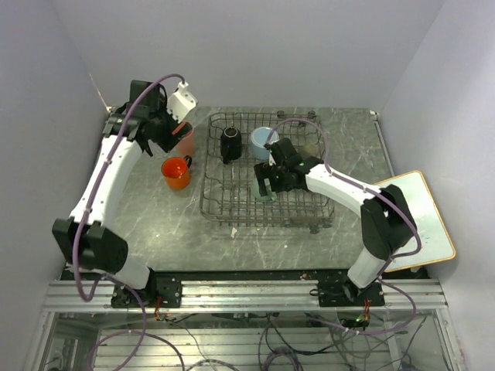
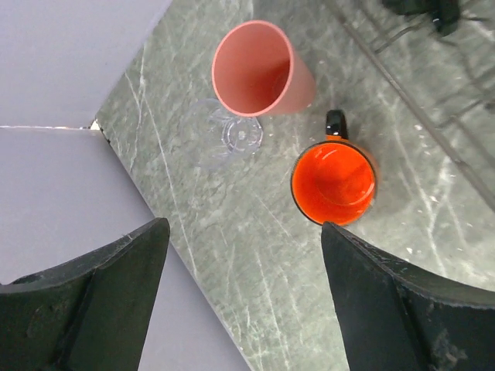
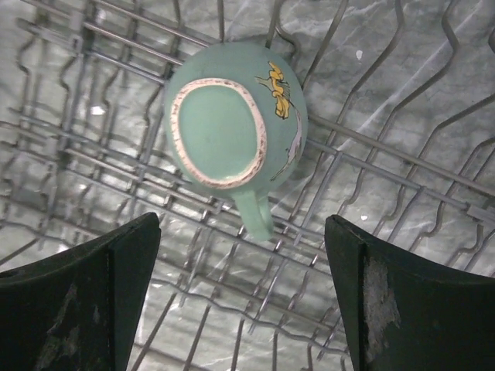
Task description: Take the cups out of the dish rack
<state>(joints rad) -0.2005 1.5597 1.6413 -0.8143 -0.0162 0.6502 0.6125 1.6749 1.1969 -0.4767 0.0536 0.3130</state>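
Right wrist view is showing the right claw gaping open above the upturned green cup in the rack; closing off-centre, it may be snagging wires or tipping the cup. Farther off, the left claw is hanging open, empty, over the orange mug and pink tumbler outside the rack

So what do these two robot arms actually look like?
The left arm and right arm are white shells with black joints. A purple cable loops along each. Each ends in two broad black fingers; the right pair look scuffed.
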